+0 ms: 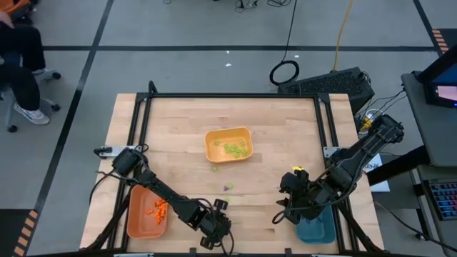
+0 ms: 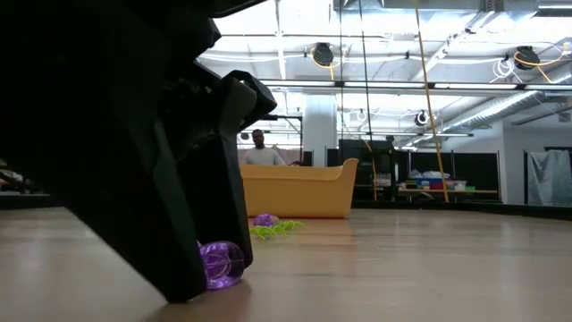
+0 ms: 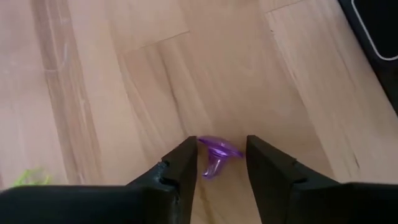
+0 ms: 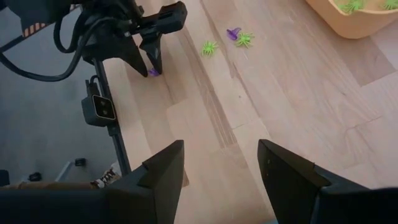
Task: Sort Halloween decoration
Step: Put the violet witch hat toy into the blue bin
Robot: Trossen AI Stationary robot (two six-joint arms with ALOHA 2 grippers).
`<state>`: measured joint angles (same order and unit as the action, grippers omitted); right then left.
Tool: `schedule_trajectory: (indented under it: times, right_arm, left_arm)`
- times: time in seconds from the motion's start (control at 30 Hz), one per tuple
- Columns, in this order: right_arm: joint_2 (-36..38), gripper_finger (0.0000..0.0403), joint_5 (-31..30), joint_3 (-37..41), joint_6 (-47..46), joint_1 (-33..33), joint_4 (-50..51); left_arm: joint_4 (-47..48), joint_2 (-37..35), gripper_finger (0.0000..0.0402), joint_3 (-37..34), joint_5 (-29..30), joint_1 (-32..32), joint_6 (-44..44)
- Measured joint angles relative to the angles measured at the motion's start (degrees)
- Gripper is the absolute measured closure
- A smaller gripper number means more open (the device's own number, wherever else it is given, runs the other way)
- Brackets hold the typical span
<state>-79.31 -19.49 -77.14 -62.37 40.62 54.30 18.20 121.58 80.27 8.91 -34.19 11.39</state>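
A small purple piece (image 3: 214, 155) of the Halloween decoration lies on the wooden table near its front edge. My left gripper (image 3: 221, 163) stands over it, open, with one finger on either side. Farther in lie another purple piece (image 4: 233, 33) and two green pieces (image 4: 244, 39) (image 4: 209, 47). The yellow tray (image 1: 228, 145) holds several green pieces, and the orange tray (image 1: 146, 214) holds orange ones. My right gripper (image 4: 221, 168) hangs open above the table near the teal tray (image 1: 314, 230), with nothing between its fingers. My left gripper comes down at a slant from the table's left side, and the purple piece nearly fills the gap between its fingers. One fingertip (image 3: 189, 149) stands right at the piece's rim (image 3: 201, 140); I cannot tell whether it touches. The piece rests on the table.
The table's black frame edge (image 4: 109, 93) runs close beside the left gripper. Wood with a few small pieces on it lies between the yellow tray and the two arms. A person shows beyond the table in the low view (image 2: 259, 152).
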Motion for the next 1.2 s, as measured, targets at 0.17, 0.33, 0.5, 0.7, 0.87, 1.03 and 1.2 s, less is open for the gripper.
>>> schedule_trajectory:
  times: [0.17, 0.33, 0.5, 0.7, 0.87, 1.03, 1.2]
  right_arm:
    - [0.0, 0.0211, 0.0, 0.0, 0.0, 0.0, 0.0]
    - [0.0, 0.0211, 0.0, 0.0, 0.0, 0.0, 0.0]
    - [0.0, 0.0211, 0.0, 0.0, 0.0, 0.0, 0.0]
    - [0.0, 0.0211, -0.1, 0.0, 0.0, 0.0, 0.0]
    - [0.0, 0.0211, -0.3, 0.0, 0.0, 0.0, 0.0]
    - [0.0, 0.0211, -0.4, 0.0, 0.0, 0.0, 0.0]
    - [0.0, 0.0211, -0.4, 0.0, -0.6, 0.0, 0.0]
  left_arm:
    - [0.0, 0.0, 0.0301, 0.0, -0.9, 0.7, -0.1]
    - [0.1, 0.0, 0.0324, 0.0, -1.2, 0.8, -0.1]
    - [0.1, 0.0, 0.0338, 0.0, -1.2, 0.9, 0.1]
    - [-1.7, 0.2, 0.0341, 0.1, -0.1, 0.9, 1.0]
    - [-2.2, 0.3, 0.0342, 0.4, 1.8, 1.0, 3.2]
    - [-2.7, 0.3, 0.0342, 0.4, 1.8, 1.4, 3.3]
    - [-3.1, 0.3, 0.0342, 0.4, 1.7, 1.9, 6.3]
